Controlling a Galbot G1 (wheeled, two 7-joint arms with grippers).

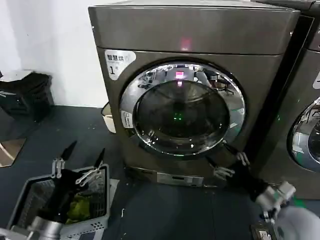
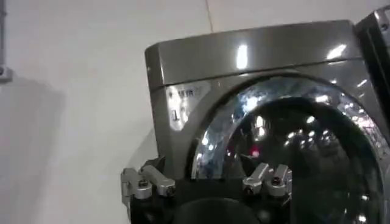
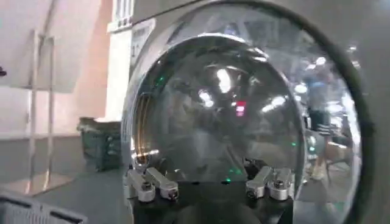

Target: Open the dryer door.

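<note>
Head camera looks down; both wrist cameras (closer) face the dryer door (image 1: 182, 109).

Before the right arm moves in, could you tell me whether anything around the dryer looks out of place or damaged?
Nothing stands out. The dryer door sits closed and flush on the dryer, its chrome ring intact. The right gripper is open near the door's lower right edge; the left gripper is open above a basket.

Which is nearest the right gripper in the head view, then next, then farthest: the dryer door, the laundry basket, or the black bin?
From the right gripper:
1. Dryer door, just beside it, up-left.
2. Laundry basket, across the floor, lower left.
3. Black bin, far left by the wall.
</note>
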